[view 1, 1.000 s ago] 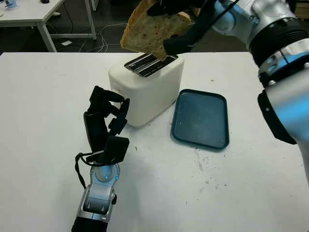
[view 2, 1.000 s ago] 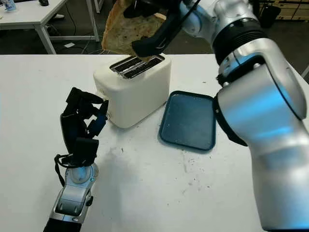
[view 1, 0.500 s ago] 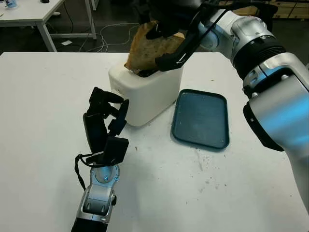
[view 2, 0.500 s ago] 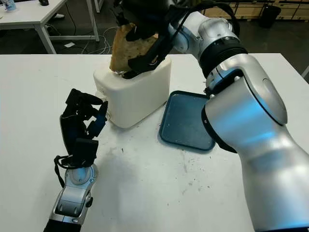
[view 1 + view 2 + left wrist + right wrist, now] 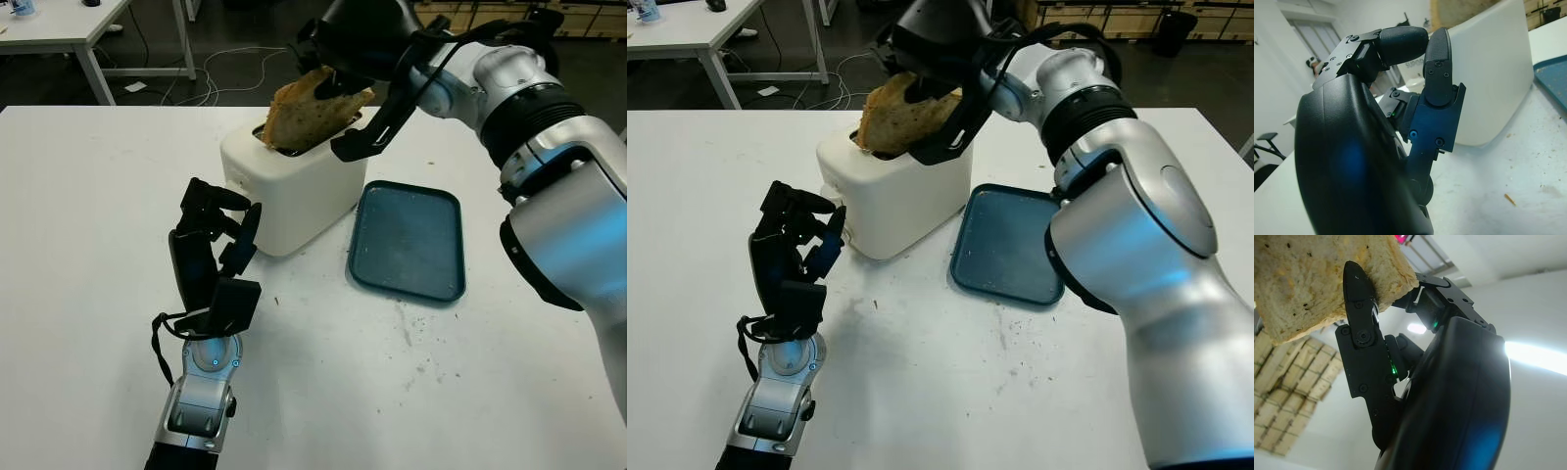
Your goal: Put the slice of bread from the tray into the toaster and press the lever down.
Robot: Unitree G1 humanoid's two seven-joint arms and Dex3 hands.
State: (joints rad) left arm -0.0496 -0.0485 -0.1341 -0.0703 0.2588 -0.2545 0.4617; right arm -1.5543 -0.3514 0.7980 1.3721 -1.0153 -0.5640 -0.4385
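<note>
Right hand (image 5: 353, 73): upper centre of frame, above the toaster (image 5: 294, 181), pinching the bread slice (image 5: 309, 113) by its upper edge.
Bread slice: lower edge in a top slot, tilted, long axis leaning from upright, upper part exposed.
Left hand (image 5: 216, 250): lower left, beside the toaster's near face, curled, holding nothing.
Lever: not discernible; left hand nearer that face.
Tray (image 5: 409, 240): right of toaster, bare.
Desk (image 5: 88, 215): white, crumbs near the tray.
Room: another desk upper left, cables on floor.
</note>
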